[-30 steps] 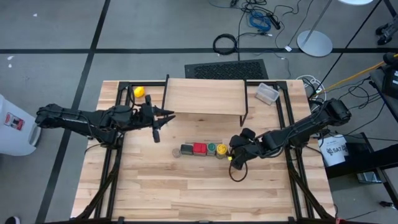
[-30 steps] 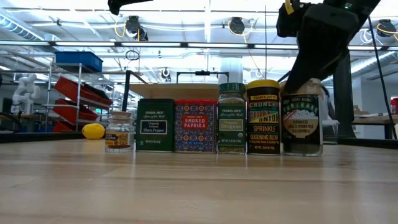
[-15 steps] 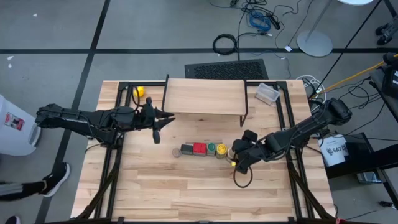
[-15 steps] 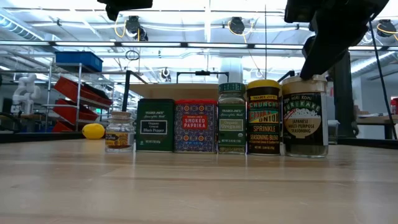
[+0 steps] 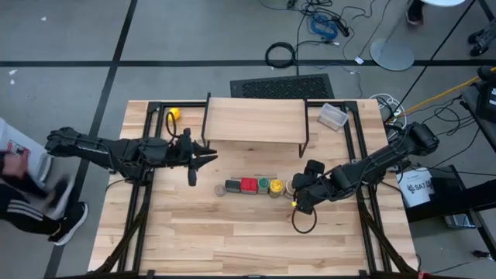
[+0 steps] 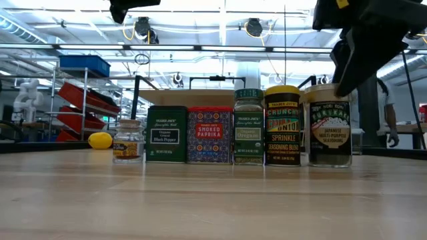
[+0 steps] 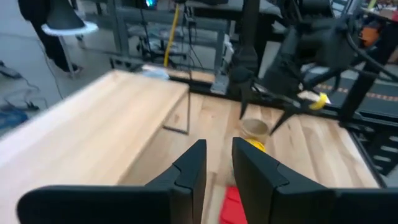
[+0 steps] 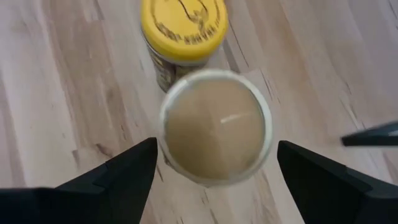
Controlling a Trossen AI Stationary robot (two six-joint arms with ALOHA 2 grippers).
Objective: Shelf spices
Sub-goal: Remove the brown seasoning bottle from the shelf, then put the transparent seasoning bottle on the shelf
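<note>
Right wrist view: tan-topped jar [image 8: 214, 127] between open right gripper [image 8: 214, 177]

In the high view the tan jar [image 5: 291, 187] is mostly covered by the right gripper [image 5: 298, 198], and the tiny jar [image 5: 219, 189] is too small to make out. A blurred person [image 5: 27, 194] is cut off by the left edge. In the low view both arms run off the top edge, and small label print cannot be read. In the left wrist view the red tin [image 7: 231, 205] is cut by the bottom edge, and the scene is blurred.
</note>
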